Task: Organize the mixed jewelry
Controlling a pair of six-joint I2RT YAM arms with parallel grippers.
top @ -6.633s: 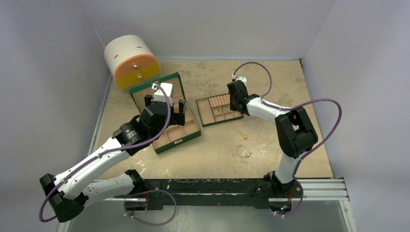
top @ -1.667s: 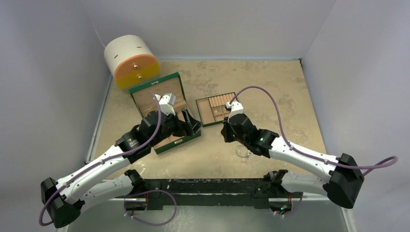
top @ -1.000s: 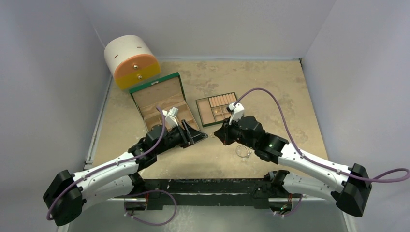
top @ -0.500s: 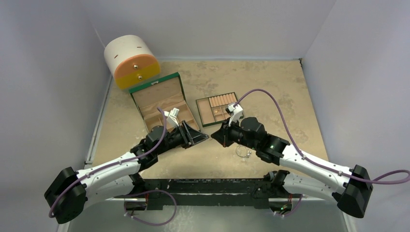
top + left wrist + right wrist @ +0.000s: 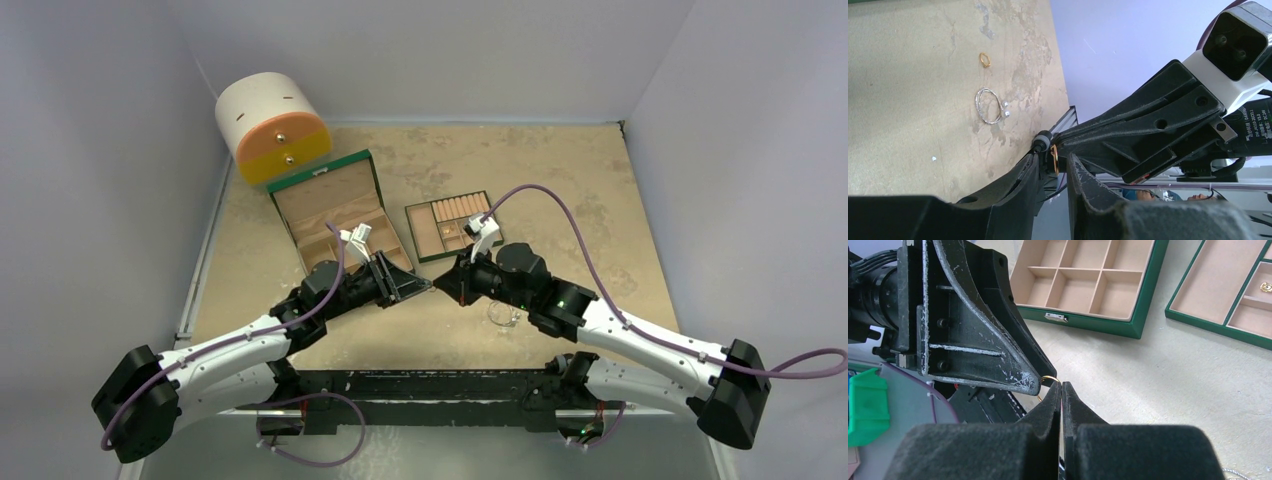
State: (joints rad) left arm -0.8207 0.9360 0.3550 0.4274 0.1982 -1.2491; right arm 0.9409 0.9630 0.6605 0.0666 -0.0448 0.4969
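Observation:
My two grippers meet tip to tip above the table's middle. The right gripper is shut on a small gold ring, which sticks out past its tips. My left gripper has its fingers on either side of that ring, with a narrow gap still showing on each side. On the table lie another gold ring and the thin silvery wire hoop. A gold earring rests in a tray compartment.
The open green tan-lined box stands left of centre. Its separate compartment tray sits to the right of it. The round white-and-orange drawer case is at the back left. Walls close in the table's sides and back.
The left gripper's jaws have narrowed around the ring held by the right gripper. The right arm crept slightly closer to the left one; the right gripper stayed shut.

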